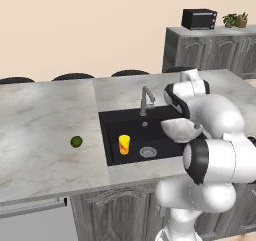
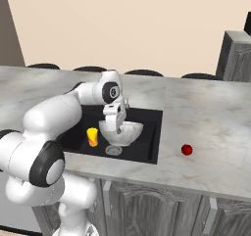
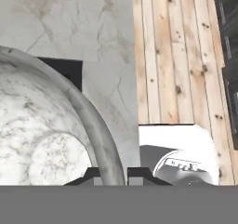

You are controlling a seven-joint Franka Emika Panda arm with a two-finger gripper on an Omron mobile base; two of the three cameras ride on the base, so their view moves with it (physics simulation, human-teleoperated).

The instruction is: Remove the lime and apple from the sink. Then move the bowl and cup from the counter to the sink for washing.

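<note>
One bowl (image 2: pixel 122 132), one cup (image 1: pixel 124 144), one lime (image 1: pixel 76 141) and one apple (image 2: pixel 186 149). The jaws are pinched almost shut on the bowl's rim, holding it over the sink (image 1: pixel 112 122), where the cup stands. The left base view shows the lime on the worktop (image 1: pixel 45 115); the right shows the apple there. The arm partly hides the bowl.

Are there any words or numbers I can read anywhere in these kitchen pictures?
No text reads clearly.
Small yellow cup in the black sink: a red-orange mark on its side, no letters legible.
Black microwave oven on the far counter: any panel markings are too small to read.
</note>
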